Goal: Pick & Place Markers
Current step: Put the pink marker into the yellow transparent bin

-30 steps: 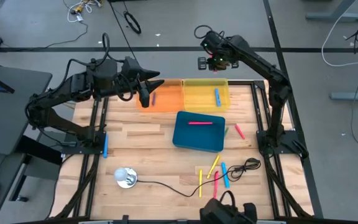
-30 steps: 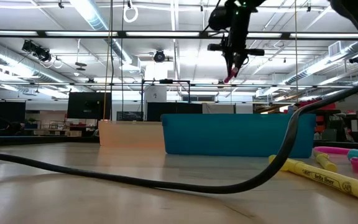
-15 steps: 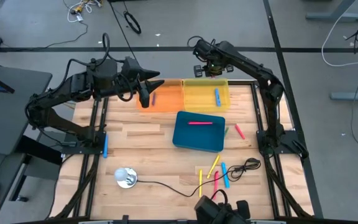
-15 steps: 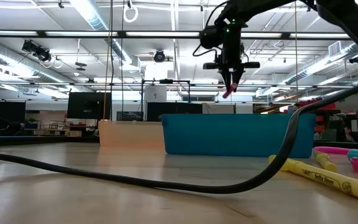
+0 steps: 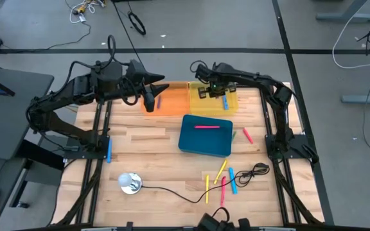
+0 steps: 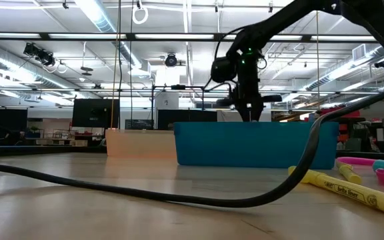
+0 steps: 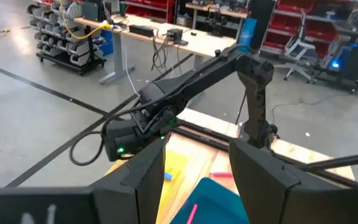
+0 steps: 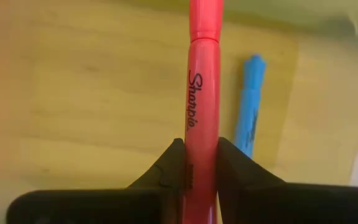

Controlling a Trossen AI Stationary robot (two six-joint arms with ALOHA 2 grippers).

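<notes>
Gripping a pink-red marker [image 8: 202, 93] in my right hand [image 5: 212, 90], fingers clamped on its barrel, low over the yellow bin [image 5: 230, 106] at the table's far edge. Blue marker [image 8: 249, 112] lies in that bin beside it. Left hand [image 5: 149, 101] half open, empty, over the orange bin [image 5: 172, 102].

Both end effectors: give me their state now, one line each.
Left end effector: open, holding nothing, over the orange bin.
Right end effector: closed on a pink marker, over the yellow bin.
</notes>
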